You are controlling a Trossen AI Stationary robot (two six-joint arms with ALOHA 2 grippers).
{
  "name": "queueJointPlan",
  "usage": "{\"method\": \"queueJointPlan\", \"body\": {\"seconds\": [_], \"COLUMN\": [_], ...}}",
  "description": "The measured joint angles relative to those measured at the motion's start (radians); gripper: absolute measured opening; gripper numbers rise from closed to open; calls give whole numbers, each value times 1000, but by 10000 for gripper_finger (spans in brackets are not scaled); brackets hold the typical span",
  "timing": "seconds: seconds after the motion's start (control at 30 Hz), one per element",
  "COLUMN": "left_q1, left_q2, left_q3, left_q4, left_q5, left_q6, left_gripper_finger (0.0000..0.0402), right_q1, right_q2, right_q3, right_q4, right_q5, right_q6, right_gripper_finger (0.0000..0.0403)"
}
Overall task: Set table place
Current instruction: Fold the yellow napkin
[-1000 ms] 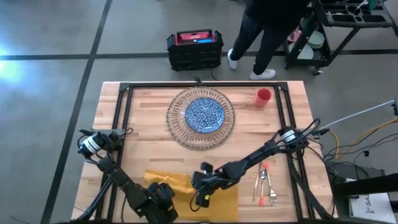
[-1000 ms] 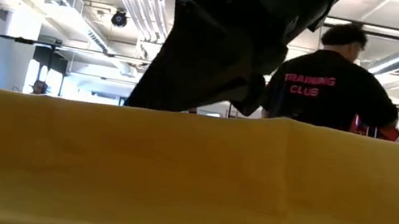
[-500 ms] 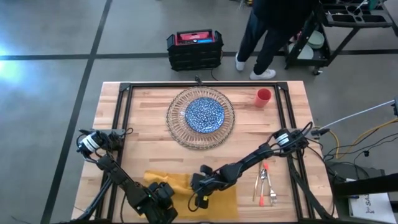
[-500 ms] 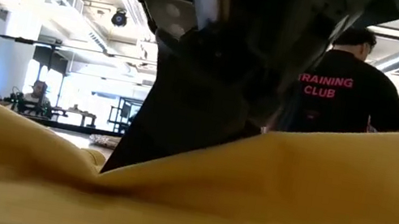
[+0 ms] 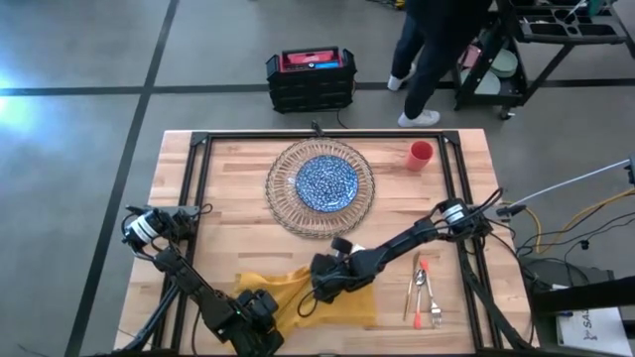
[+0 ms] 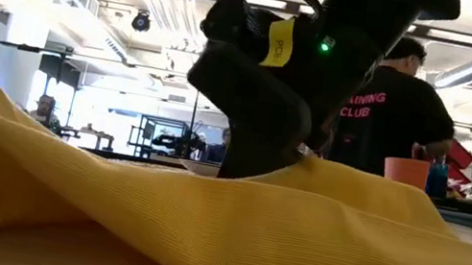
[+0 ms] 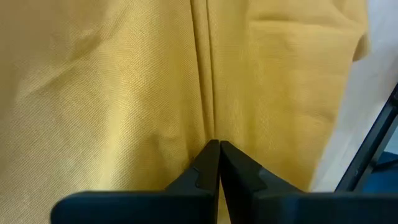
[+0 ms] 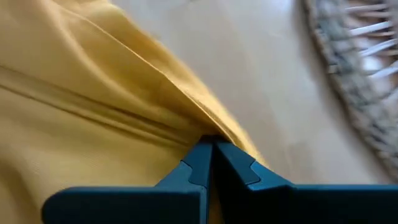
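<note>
Grey concrete workshop floor [image 5: 89,59] around large rectangular light-wood butcher-block table [image 5: 238,223] with black metal frame rail.
Wide woven wicker charger [image 5: 283,203] at far middle of table, smaller blue-patterned round plate [image 5: 327,181] centred on it.
Small red cup [image 5: 420,155] upright, just right of charger, apart from it.
Orange-handled metal cutlery [image 5: 425,293] lying together, nearer than charger and to its right, well apart from it.
Yellow cloth napkin [image 5: 288,293] rumpled on table nearer than charger, raised in a ridge in low view.
Right gripper [image 5: 325,283] at napkin's far edge, nearer than charger; fingers [image 8: 236,171] pressed together, pinching a fold of napkin cloth.
Left gripper [image 5: 260,309] at napkin's near left part, farther from charger than right gripper; fingers [image 7: 205,171] closed tight on a crease of napkin.
Black crate [image 5: 310,79] with red contents on floor beyond charger.
Person [image 6: 393,112] in dark shirt with red lettering, back turned, standing beyond table on cup's side.
</note>
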State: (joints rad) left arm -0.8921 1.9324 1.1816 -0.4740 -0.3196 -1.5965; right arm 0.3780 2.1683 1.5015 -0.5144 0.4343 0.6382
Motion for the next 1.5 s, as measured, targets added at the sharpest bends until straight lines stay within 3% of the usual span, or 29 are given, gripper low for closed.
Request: {"method": "queueJointPlan", "body": {"seconds": [0.23,0.53,1.03,1.17,1.33,1.5], "left_q1": [-6,-8,-21,-21,-21,-18], "left_q2": [0,0,0,0,0,-1], "left_q3": [0,0,0,0,0,0], "left_q4": [4,3,1,-3,-18,-29], "left_q5": [23,21,14,16,23,24], "left_q6": [1,10,11,9,15,16], "left_gripper_finger": [0,0,0,0,0,0], "right_q1": [6,95,274,330,363,374], "right_q2": [-59,-104,-104,-169,-287,-299], "right_q3": [-4,-1,-117,-97,-93,-110], "right_q4": [-13,-50,-135,-179,-260,-169], "right_q5": [41,-91,-34,-46,44,3], "right_q6": [-30,4,338,355,396,382], "right_gripper_finger": [0,0,0,0,0,0]}}
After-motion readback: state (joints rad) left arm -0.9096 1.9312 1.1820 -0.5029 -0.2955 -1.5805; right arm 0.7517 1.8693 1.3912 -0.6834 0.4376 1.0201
